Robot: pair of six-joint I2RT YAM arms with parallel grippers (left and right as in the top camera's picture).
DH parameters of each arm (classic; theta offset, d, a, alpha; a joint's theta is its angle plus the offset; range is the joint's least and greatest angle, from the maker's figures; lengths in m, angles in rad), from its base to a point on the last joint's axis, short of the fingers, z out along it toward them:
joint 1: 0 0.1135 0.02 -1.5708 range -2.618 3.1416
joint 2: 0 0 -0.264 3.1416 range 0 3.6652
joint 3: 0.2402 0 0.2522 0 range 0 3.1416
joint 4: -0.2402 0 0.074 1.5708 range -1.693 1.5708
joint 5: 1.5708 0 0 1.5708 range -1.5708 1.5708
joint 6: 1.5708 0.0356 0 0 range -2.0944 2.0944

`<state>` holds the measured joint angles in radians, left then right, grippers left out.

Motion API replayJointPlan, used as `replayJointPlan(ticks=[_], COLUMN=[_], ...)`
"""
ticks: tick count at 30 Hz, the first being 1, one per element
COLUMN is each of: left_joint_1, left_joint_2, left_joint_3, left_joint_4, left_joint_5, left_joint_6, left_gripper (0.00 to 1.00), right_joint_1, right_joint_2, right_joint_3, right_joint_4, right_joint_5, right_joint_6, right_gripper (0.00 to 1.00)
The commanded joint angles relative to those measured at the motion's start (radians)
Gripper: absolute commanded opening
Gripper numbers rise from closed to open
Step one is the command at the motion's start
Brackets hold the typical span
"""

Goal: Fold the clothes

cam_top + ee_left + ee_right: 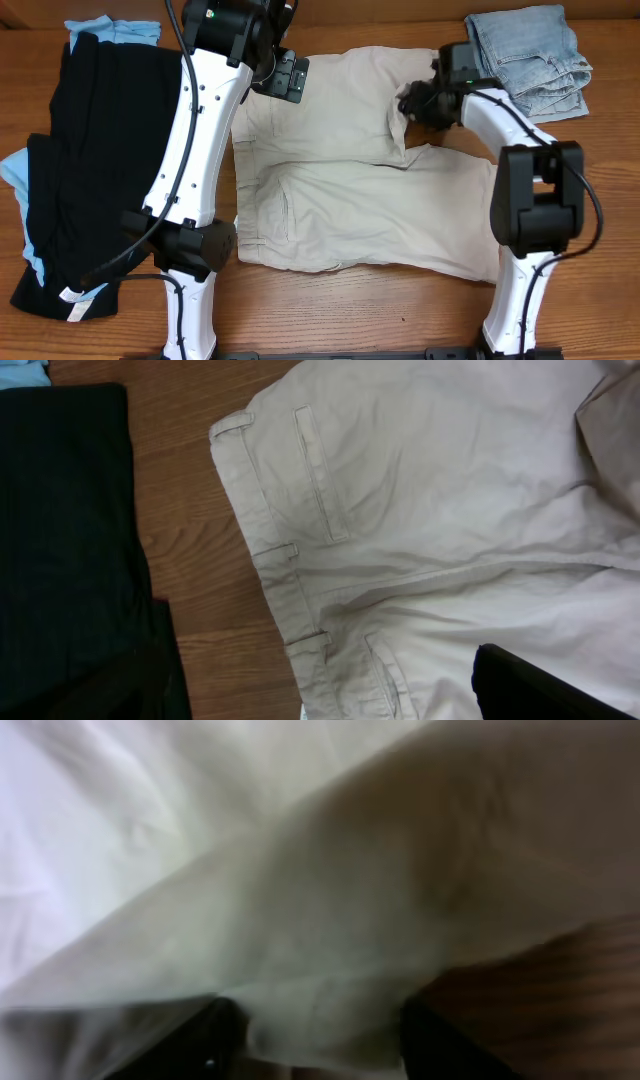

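Observation:
The beige shorts lie spread in the middle of the table, waistband to the left, legs to the right. My left gripper hovers open over the upper waistband area. The left wrist view shows the waistband, belt loops and a pocket of the shorts, with one black finger at the lower right. My right gripper is at the hem of the upper leg, where a flap of cloth is turned up. In the right wrist view its fingers straddle a raised bunch of the beige cloth.
A black garment lies at the left over a light-blue cloth, and also shows in the left wrist view. Folded light-blue denim jeans sit at the back right. Bare wooden table shows along the front.

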<state>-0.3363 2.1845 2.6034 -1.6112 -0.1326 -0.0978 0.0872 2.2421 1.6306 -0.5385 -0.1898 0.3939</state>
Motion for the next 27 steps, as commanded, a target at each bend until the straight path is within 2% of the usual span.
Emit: replayJointPlan(ticks=[1,4,9,11,14,20,21,24,27], left_joint_1=[0.003,0.003,0.003,0.003,0.003,0.003,0.003,0.003,0.003], left_joint_2=[0.003,0.003,0.003,0.003,0.003,0.003,0.003,0.003,0.003], left_joint_3=[-0.004,-0.004,-0.004,-0.004,-0.004,-0.005,-0.005,-0.006,-0.020], left_joint_4=[0.002,0.008,0.012,0.016,0.033,0.061,0.065,0.072,0.075], left_joint_5=[-0.013,-0.013,-0.013,-0.013,-0.013,-0.011,-0.011,-0.005,-0.005], left_joint_6=[0.017,0.017,0.017,0.021,0.024,0.024,0.024,0.024,0.024], left_gripper=[1.00,1.00,1.00,1.00,1.00,1.00,1.00,1.00,1.00], right_joint_1=[0.000,-0.001,-0.018,-0.035,-0.073,-0.177,-0.189,-0.230,-0.250], right_joint_2=[0.048,0.047,0.043,0.028,-0.013,-0.107,-0.113,-0.121,-0.122], right_joint_3=[-0.005,-0.005,0.003,0.023,0.071,0.205,0.221,0.284,0.305], right_joint_4=[-0.003,0.000,-0.029,-0.081,-0.204,-0.470,-0.497,-0.629,-0.719], right_joint_5=[0.032,0.032,0.031,0.024,0.021,0.023,0.026,0.108,0.193], right_joint_6=[0.026,0.027,0.030,0.030,0.029,-0.090,-0.117,-0.190,-0.190], right_gripper=[0.56,0.49,0.28,0.16,0.11,0.13,0.17,0.42,0.43])
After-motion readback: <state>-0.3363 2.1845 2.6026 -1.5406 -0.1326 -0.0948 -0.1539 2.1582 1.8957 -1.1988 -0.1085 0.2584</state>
